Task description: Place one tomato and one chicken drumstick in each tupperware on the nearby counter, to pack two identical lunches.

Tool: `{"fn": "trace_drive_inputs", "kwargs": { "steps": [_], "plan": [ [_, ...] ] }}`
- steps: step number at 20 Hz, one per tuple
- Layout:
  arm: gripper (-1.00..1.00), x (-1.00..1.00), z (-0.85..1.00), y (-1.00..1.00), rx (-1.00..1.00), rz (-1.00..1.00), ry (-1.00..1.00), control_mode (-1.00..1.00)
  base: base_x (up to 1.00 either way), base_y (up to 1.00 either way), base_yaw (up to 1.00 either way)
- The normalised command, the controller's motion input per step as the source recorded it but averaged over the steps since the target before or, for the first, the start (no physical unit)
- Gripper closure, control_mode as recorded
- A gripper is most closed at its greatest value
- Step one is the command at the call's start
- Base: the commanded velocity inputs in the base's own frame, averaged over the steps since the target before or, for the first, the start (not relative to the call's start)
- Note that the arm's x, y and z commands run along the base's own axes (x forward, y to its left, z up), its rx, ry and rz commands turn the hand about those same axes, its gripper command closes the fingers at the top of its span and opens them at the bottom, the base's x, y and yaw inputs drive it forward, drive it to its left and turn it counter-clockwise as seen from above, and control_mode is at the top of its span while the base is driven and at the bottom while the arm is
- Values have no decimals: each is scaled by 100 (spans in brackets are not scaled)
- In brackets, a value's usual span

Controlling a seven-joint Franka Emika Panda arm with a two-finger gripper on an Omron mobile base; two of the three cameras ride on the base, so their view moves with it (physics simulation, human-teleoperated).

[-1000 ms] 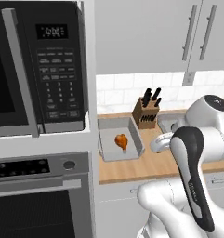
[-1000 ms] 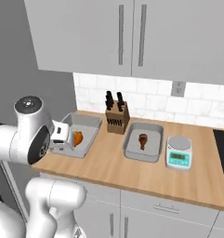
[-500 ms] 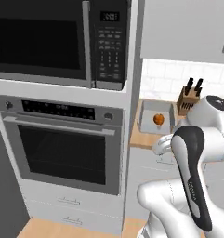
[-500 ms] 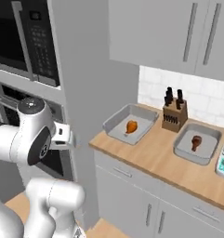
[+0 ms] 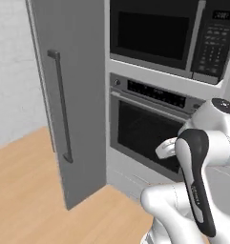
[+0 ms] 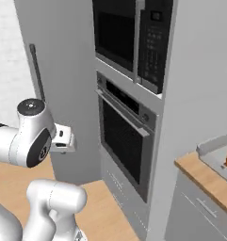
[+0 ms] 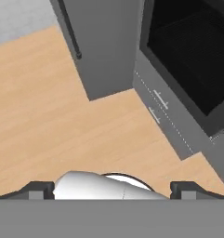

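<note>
Well apart from the tupperware [image 6: 214, 153], the fingers [image 7: 39, 189] spread wide, empty.

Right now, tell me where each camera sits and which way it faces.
Left base view: behind the arm, on its left, facing the grey fridge door, oven and microwave.
Right base view: behind on the right, facing the same door, oven and microwave, plus the counter edge with a tupperware; the arm stands lower left.
Hand view: on the hand, looking down at the wood floor and oven front; the open fingers show at the bottom.
</note>
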Motion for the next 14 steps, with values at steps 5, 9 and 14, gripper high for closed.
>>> {"fn": "trace_drive_inputs", "kwargs": {
  "steps": [5,9,14],
  "plan": [
    [-100,0,0,0,0,0,0,100,0,44,81],
    [-100,0,0,0,0,0,0,100,17,38,74],
    [-100,0,0,0,0,0,0,100,93,32,51]
  ]
}}
